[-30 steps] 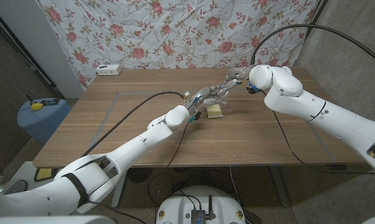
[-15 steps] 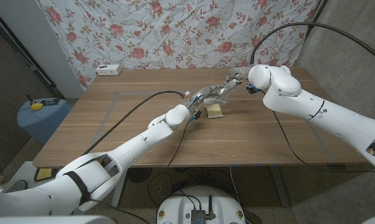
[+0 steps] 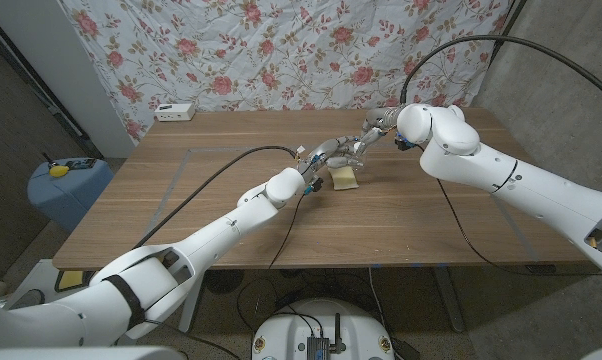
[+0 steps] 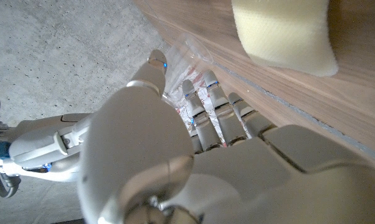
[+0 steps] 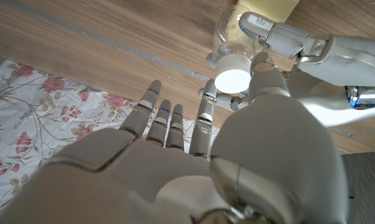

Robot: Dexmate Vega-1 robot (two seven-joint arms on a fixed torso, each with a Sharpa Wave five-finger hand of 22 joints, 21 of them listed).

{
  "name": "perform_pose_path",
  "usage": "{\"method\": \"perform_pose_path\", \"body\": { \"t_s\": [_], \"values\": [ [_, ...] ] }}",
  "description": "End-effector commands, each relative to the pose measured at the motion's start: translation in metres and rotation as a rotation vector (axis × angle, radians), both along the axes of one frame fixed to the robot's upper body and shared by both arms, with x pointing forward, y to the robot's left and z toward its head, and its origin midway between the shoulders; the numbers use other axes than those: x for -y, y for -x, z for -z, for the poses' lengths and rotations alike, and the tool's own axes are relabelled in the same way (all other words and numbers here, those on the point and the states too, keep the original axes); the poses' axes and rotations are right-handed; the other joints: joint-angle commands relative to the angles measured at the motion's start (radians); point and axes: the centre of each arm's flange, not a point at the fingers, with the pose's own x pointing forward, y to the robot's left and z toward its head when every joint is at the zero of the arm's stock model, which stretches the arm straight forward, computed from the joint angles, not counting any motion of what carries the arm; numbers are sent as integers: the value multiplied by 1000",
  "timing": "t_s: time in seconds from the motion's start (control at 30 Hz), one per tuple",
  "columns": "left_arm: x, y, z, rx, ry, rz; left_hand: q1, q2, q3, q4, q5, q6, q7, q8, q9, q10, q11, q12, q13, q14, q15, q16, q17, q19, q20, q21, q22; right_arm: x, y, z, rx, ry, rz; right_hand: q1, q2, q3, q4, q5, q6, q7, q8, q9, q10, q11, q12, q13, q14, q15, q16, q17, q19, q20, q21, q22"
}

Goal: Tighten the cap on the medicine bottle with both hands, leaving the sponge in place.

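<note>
Right wrist view | bottle [image 5: 234, 37] on its side, cap [image 5: 232, 73] facing camera | left hand [image 5: 312, 46] fingers grip bottle | right hand [image 5: 175, 149] fingers apart

We see the head view evenly and softly lit, with faint shadows on the wooden table [image 3: 181, 200] and straight lines bowing toward the picture's corners. In the right wrist view the white cap [image 5: 232, 79] glares brightly. Both wrist views blur their own hand's [image 4: 175, 168] near surfaces.
</note>
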Motion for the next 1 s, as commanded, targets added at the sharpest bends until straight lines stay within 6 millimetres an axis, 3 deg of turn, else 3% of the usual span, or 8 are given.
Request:
{"method": "perform_pose_path", "body": {
  "t_s": [0.03,0.23,0.4,0.53,1.0],
  "values": [
    [-1,0,0,0,6,0,-3,3,12,7,7,9,0,-1,2,13,-4,5,5,1,-87,1,2,1,-74,-2,3,-1,-3,1,1,-7,3,10,3,9,2,-4,21,-3,9,-2,15,2,8,3,13,-5,11,2,14,-5,8,2],
    [-1,0,1,-5,13,8,0,3,10,6,7,4,5,-3,2,8,0,4,6,-1,-83,3,4,31,-20,8,4,0,-3,2,1,-7,2,14,7,13,3,-5,29,-4,12,-2,16,-2,8,3,15,-6,11,3,16,-7,9,2],
    [-1,-1,1,-12,20,18,10,9,10,3,10,0,8,-3,2,0,5,2,6,-9,-76,4,4,110,76,31,8,0,-4,2,1,-8,5,16,8,15,4,-7,33,-6,12,-3,19,-4,8,3,17,-7,12,3,18,-8,9,2],
    [-1,-2,1,-14,21,20,13,9,11,3,10,-2,10,-3,2,-3,10,2,6,-9,-71,4,4,156,113,41,8,0,-3,2,5,-9,7,18,9,17,4,-8,42,-9,15,-3,23,-7,9,3,20,-9,12,4,19,-8,9,2],
    [-1,-1,1,-12,25,21,20,6,13,1,11,-5,12,-3,2,-3,11,3,7,-3,-66,5,4,201,123,46,6,0,-5,3,10,-11,13,25,13,27,8,-15,92,-22,30,-6,46,-17,13,1,33,-20,15,5,29,-14,10,2]
  ]
}}
